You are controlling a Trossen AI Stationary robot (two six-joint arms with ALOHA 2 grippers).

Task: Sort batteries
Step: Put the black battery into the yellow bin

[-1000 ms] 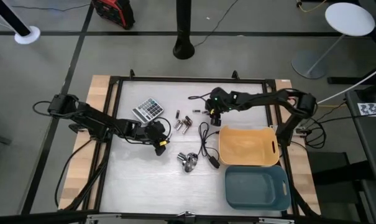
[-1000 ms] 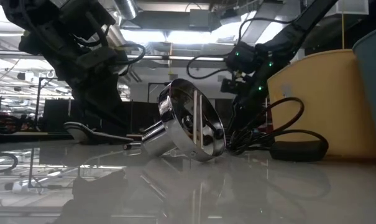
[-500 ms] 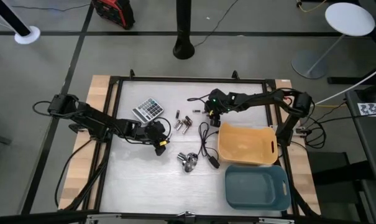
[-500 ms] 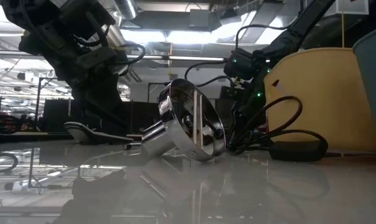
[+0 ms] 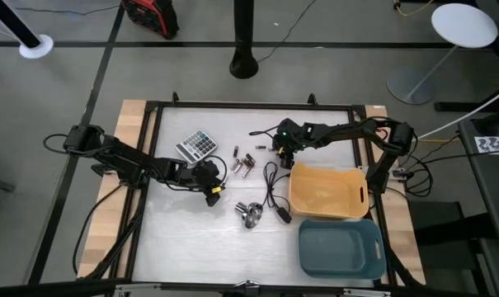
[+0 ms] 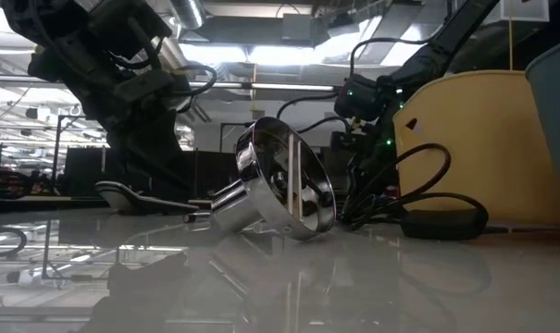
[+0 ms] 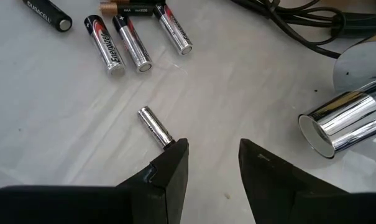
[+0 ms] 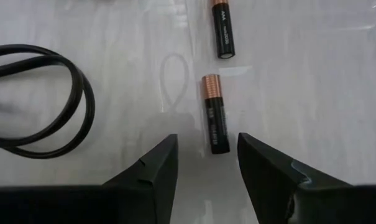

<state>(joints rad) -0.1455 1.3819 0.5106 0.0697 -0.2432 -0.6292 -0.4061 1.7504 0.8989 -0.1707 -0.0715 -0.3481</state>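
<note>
Hovering low over tabletop (image 5: 191, 231) near far edge, right gripper (image 8: 206, 163) parted, holding nothing; copper-top battery (image 8: 213, 114) lies flat between fingertips, untouched. Second battery (image 8: 224, 28) just beyond, in line. Cable (image 8: 38, 106) beside. Left gripper (image 7: 212, 163) mid-tabletop, parted, empty; silver battery (image 7: 155, 126) just ahead of one fingertip. Battery cluster (image 7: 135, 37) near, metal piece (image 7: 346, 118) beside. Yellow bin (image 5: 327, 194), blue bin (image 5: 341, 247) along right edge.

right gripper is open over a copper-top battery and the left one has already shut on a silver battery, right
Not quite. The left gripper is open, not shut: the left wrist view shows a gap between its fingers, and the silver battery lies on the table just ahead of one fingertip. The right gripper is indeed open over the copper-top battery.
</note>
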